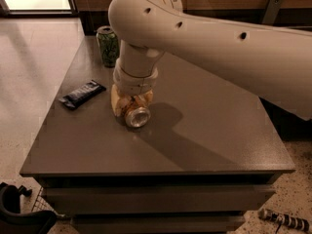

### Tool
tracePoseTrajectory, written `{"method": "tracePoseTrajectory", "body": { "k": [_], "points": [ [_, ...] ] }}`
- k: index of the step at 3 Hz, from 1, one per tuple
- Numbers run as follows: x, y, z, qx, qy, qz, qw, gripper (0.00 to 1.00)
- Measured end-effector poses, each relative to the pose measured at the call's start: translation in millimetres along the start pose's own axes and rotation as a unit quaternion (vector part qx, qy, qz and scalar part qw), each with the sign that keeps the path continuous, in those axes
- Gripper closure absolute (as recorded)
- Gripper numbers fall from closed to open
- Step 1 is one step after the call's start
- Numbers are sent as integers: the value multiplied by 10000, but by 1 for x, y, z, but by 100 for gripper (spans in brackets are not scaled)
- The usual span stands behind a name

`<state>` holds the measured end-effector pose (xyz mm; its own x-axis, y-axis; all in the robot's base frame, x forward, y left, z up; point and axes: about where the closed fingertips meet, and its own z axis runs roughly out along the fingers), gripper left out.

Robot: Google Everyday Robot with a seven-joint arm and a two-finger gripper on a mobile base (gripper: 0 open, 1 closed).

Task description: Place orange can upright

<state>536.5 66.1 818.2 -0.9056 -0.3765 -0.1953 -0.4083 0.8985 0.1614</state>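
The orange can point(138, 116) lies on its side on the grey table point(209, 135), left of the middle, with its silver end facing me. My gripper point(132, 104) comes straight down from the big white arm and sits over the can. Its pale fingers point(117, 103) are drawn in close to the can's sides, but it is still closing on the can. The can rests on the tabletop, and the gripper hides most of its body.
A green can point(108, 45) stands upright at the table's back left. A dark wrapped bar point(82, 93) lies left of the gripper. The white arm spans the right side above the table. A black object point(19, 218) and a striped object point(285, 220) lie on the floor.
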Motion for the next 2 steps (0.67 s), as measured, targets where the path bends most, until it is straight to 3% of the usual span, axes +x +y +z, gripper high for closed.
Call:
{"method": "tracePoseTrajectory", "body": {
  "k": [1,2],
  "points": [
    [-1,0,-3,0,0,0,10000,92],
    [0,1,-3,2,0,-6,10000,100]
  ]
}}
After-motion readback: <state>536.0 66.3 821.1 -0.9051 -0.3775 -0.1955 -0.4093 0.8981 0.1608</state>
